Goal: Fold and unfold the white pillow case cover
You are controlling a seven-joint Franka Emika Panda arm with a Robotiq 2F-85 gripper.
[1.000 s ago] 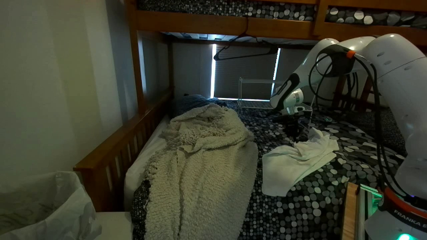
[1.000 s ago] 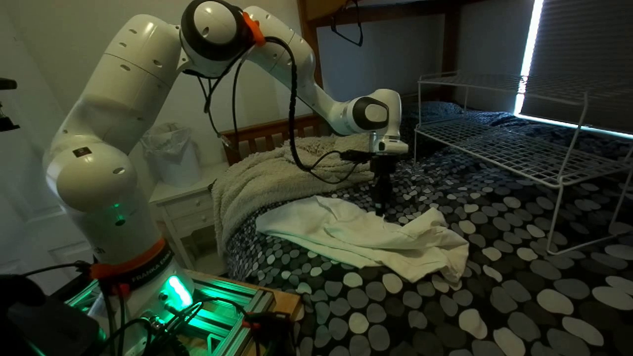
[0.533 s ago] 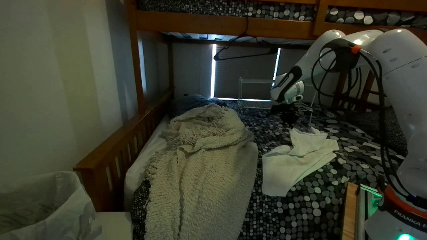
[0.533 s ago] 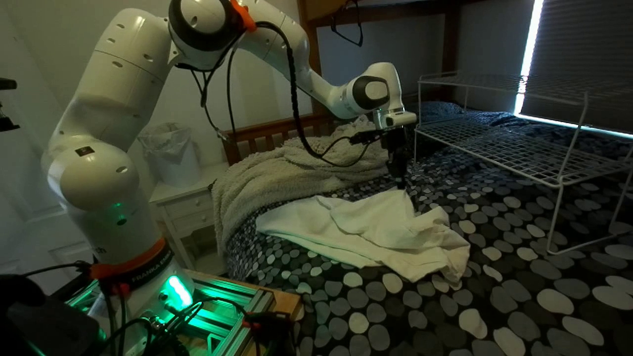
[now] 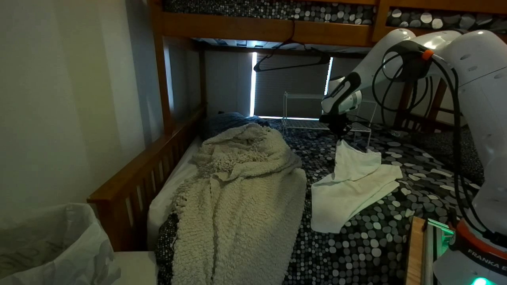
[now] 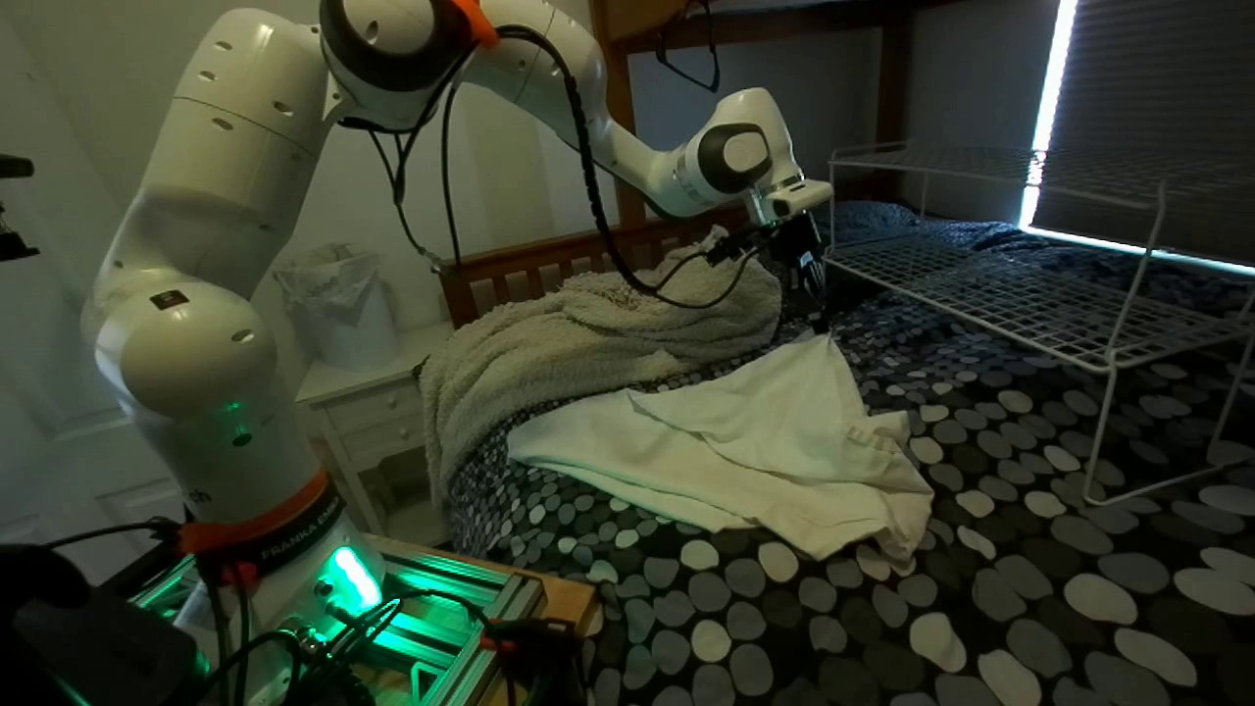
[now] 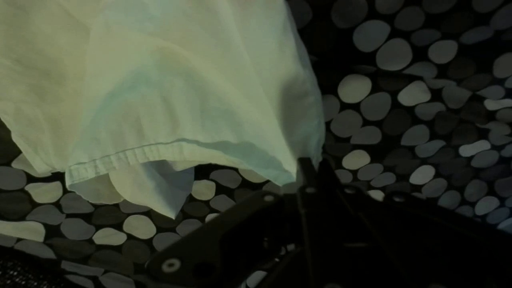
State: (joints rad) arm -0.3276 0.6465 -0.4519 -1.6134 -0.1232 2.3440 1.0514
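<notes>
while the gripper (image 7: 315,163) pinches 1 corner of the white pillow case cover (image 6: 726,436), the rest lies below, toward the robot base (image 5: 471,261).

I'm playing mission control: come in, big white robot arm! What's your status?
Black two-finger gripper: closed on corner of thin white fabric pillow case cover. Corner raised, rest on black-and-grey dotted bedspread. White wire rack nearby, possible snag.
</notes>
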